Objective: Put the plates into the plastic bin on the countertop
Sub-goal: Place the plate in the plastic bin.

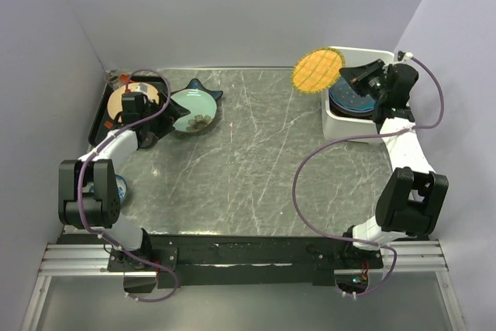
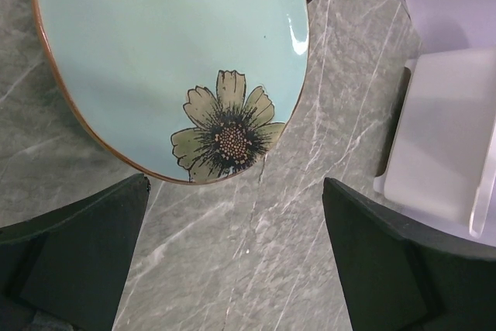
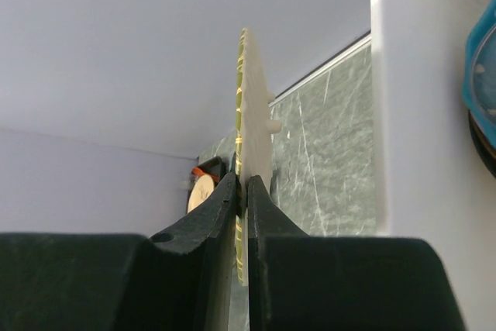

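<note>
My right gripper (image 1: 350, 77) (image 3: 246, 184) is shut on the rim of a yellow plate (image 1: 318, 70) (image 3: 252, 114), held roughly flat in the air over the left wall of the white plastic bin (image 1: 345, 125) (image 3: 387, 114). A dark blue plate with a teal rim (image 1: 350, 100) (image 3: 480, 91) lies inside the bin. My left gripper (image 1: 147, 125) (image 2: 236, 261) is open and empty just above the countertop (image 1: 256, 160), short of a pale teal plate with a flower (image 1: 192, 111) (image 2: 170, 60). A cream plate (image 1: 132, 97) rests on the black tray.
The teal plate lies on a dark plate with pointed corners (image 1: 209, 92). The black tray (image 1: 105, 114) fills the back left corner by the wall. A small blue and white object (image 1: 120, 187) sits beside the left arm. Lavender walls close in on three sides.
</note>
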Tool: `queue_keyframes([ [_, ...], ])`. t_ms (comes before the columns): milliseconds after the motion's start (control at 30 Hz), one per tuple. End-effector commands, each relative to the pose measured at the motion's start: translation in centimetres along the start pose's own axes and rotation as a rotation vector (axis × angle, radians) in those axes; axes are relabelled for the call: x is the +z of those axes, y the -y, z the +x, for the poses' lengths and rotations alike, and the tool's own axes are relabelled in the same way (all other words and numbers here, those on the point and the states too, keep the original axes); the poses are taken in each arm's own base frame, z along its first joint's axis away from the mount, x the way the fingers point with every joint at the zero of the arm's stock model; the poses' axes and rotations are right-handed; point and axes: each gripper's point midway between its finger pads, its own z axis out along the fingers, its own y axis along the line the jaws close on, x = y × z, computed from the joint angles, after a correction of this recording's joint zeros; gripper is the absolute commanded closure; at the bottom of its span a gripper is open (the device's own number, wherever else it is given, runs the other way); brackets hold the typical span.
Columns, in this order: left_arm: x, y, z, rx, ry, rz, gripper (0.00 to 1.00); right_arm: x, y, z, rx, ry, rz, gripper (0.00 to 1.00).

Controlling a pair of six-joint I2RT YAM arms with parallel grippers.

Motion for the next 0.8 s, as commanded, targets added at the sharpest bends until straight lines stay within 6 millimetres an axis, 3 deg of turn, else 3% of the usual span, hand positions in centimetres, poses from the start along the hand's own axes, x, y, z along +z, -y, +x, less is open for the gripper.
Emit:
queue_keyframes([
  [0,0.2,1.5,-0.8,0.023,0.026,0.046,0.01,-2.1,-3.9,-2.4,-0.057,0.072,-0.120,0.97],
  [400,0.7,1.0,-0.7,0.020,0.017,0.033,0.01,-3.8,-2.1,-5.1,-0.054,0.137,-0.082,0.98],
  [433,0.9,1.6,0.1,0.030,0.000,0.043,0.01,-4.0,-1.7,-5.6,-0.049,0.149,-0.073,0.97],
  [767,1.4,1.7,0.7,0.037,-0.016,0.039,0.01,-5.6,0.4,-8.0,-0.045,0.220,-0.006,0.97],
])
